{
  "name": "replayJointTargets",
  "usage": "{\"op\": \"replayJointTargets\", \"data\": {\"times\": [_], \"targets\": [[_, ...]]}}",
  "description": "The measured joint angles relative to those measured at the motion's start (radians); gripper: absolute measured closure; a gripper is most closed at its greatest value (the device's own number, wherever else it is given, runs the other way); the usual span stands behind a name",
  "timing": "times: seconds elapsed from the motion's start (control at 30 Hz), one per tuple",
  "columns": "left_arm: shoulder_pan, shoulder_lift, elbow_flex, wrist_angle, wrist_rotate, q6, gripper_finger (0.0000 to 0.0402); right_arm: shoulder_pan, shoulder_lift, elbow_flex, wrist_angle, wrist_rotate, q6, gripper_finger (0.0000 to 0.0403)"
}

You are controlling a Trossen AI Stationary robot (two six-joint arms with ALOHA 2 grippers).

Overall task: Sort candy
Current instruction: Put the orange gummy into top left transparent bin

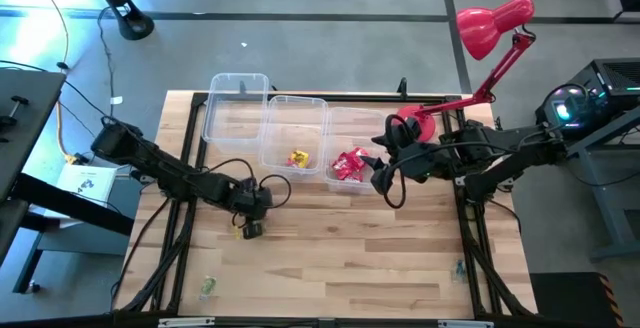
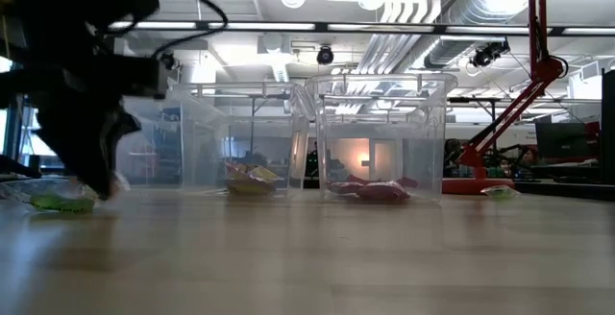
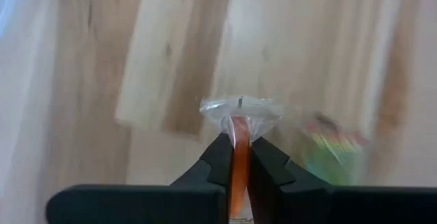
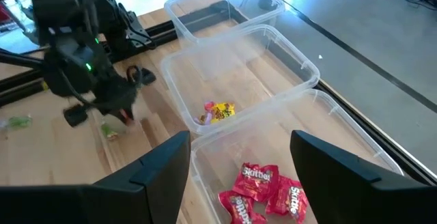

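Note:
My left gripper hangs low over the table's near-left part, in front of the bins, shut on a small orange sweet in a clear wrapper. A green sweet lies on the wood right beside it. Another green sweet lies near the near-left corner. A pale piece lies by the right edge. The yellow packet lies in the middle bin and the red packets in the right bin. My right gripper is open above the right bin's near end. My left gripper pinches the orange sweet between its two fingertips, coming from above and pointing down. The clear wrapper end flares out past the fingertips. Whether the sweet is off the wood I cannot tell.
Three clear bins stand side by side along the far edge: the left one has nothing in it, then the middle and right ones. A red desk lamp stands at the far right. Bare wood lies in the table's near middle.

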Motion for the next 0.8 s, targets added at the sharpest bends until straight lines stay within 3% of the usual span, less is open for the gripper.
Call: {"op": "replayJointTargets", "data": {"times": [0.13,0.27,0.37,0.47,0.53,0.6,0.8], "targets": [[-0.002,-0.129,0.076,-0.095,-0.006,0.0,0.0375,0.0,0.0,0.0,-0.003,0.0,-0.001,0.0156],[-0.024,-0.303,0.184,-0.191,-0.071,0.009,0.0394,0.0,0.0,0.0,-0.003,0.0,0.0,0.0156],[-0.04,-0.437,0.266,-0.202,-0.211,0.058,0.0394,0.0,-0.001,0.0,-0.003,0.0,0.0,0.0156],[-0.038,-0.534,0.317,-0.222,-0.439,0.126,0.0393,0.0,-0.001,0.0,-0.003,0.0,0.0,0.0156],[-0.022,-0.581,0.334,-0.276,-0.59,0.153,0.0393,0.0,-0.001,0.0,-0.003,0.0,0.0,0.0156],[0.017,-0.611,0.335,-0.373,-0.672,0.141,0.0393,0.0,-0.001,0.0,-0.003,0.0,0.0,0.0156],[0.197,-0.577,0.318,-0.729,-0.641,-0.054,0.0372,0.0,-0.001,0.0,-0.003,0.015,-0.009,0.0156]]}}
